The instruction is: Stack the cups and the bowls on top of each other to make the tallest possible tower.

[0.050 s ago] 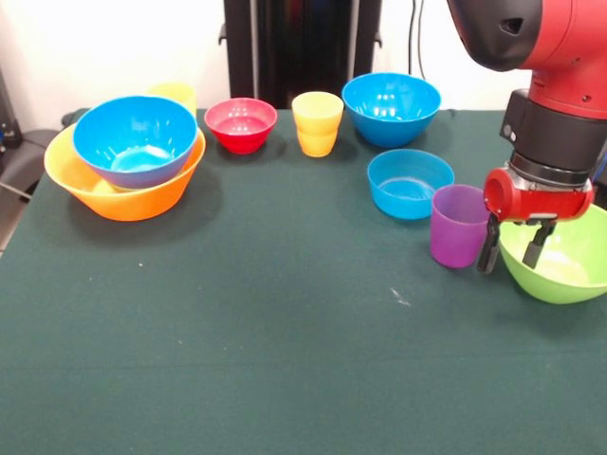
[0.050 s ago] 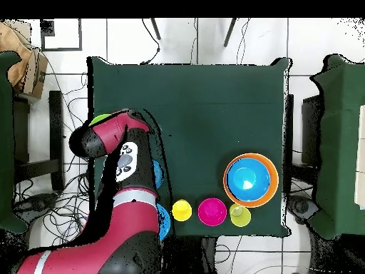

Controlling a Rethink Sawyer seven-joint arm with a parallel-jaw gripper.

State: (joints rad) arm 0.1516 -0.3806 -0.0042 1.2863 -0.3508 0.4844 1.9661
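While dark green cloth covers the table (image 1: 237, 322), white wall stands behind. Hand (image 1: 514, 245) hangs narrowly parted, empty, at lime bowl's (image 1: 567, 265) rim beside purple cup (image 1: 457, 226). Blue bowl (image 1: 136, 140) sits nested in orange bowl (image 1: 123, 197).

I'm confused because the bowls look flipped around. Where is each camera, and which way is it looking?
Front view: sits across the table, facing the robot; shows the red and black arm and gripper open over the glossy lime green bowl.
Overhead view: hangs above, looking straight down; the arm fills the lower left.
Both show the blue bowl nested in the huge orange-yellow bowl.
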